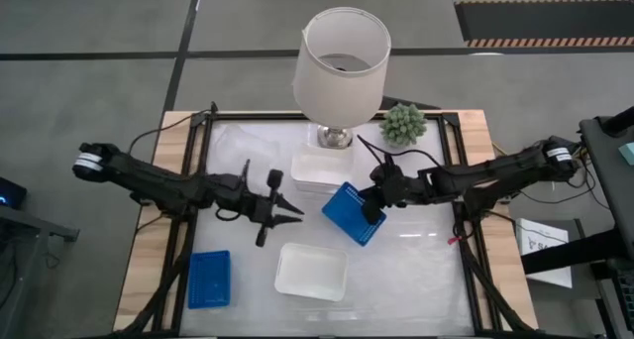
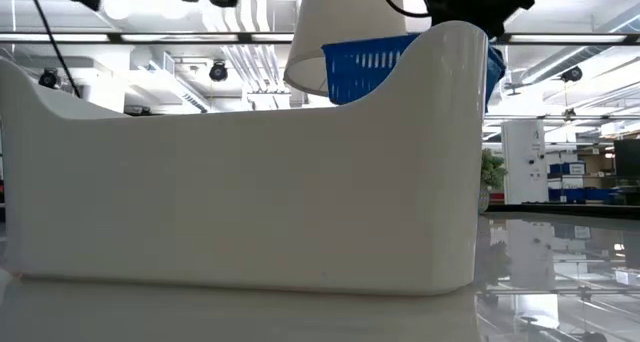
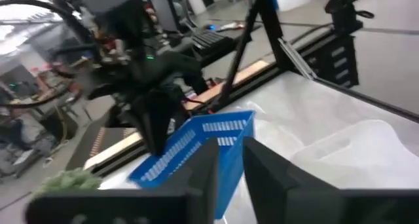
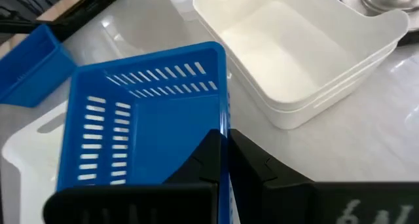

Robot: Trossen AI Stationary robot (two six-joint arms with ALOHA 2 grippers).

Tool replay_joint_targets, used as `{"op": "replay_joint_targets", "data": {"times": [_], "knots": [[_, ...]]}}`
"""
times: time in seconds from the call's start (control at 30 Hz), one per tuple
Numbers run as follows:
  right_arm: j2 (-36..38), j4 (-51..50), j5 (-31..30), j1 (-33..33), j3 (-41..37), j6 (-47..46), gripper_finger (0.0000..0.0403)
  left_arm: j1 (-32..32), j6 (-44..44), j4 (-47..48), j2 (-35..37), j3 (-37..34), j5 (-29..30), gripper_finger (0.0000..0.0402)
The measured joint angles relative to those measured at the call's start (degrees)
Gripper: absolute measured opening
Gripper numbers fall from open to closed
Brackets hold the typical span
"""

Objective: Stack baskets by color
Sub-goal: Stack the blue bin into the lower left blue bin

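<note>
White glossy table [image 1: 416, 280] under ceiling lights, wooden edges [image 1: 149, 270] showing

The held basket [image 4: 141, 112] is bright blue with rows of white-looking slots through its walls. A second blue basket [image 1: 209, 279] shows a plain bottom. The single basket [image 1: 312, 271] and the nested pair [image 4: 298, 54] are plain white. The lampshade [image 1: 342, 63] is off-white on a silver base [image 1: 336, 137]. The plant [image 1: 403, 123] is pale green. The tabletop [image 1: 416, 270] is glossy white, edged in light wood.
</note>
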State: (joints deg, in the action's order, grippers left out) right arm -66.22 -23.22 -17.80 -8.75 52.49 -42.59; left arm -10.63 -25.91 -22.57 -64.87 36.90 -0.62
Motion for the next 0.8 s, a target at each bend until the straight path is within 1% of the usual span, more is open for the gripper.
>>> {"op": "replay_joint_targets", "data": {"times": [0.2, 0.3, 0.47, 0.67, 0.8], "knots": [[-0.34, 0.0, -0.03, 0.77, 0.0, 0.3, 0.0009, 0.0, -0.62, -1.87, -8.4, 4.26, -0.5, 0.0133], [-0.34, -0.02, -0.05, 0.91, 0.0, 0.77, 0.0009, 0.02, -3.68, -2.51, -12.66, 6.59, -0.48, 0.0158], [-0.43, -0.04, -0.05, 0.91, 0.0, 1.33, 0.0009, 0.41, -7.44, -2.41, -18.71, 10.53, -0.61, 0.0166], [-0.43, -0.02, 0.01, 0.91, 0.0, 2.23, 0.0009, 2.77, -7.94, -2.26, -23.2, 13.51, -0.73, 0.0166], [-0.43, -0.04, 0.22, 0.91, 0.0, 2.92, 0.0009, 3.02, -8.07, -1.28, -26.48, 14.3, -0.75, 0.0166]]}}
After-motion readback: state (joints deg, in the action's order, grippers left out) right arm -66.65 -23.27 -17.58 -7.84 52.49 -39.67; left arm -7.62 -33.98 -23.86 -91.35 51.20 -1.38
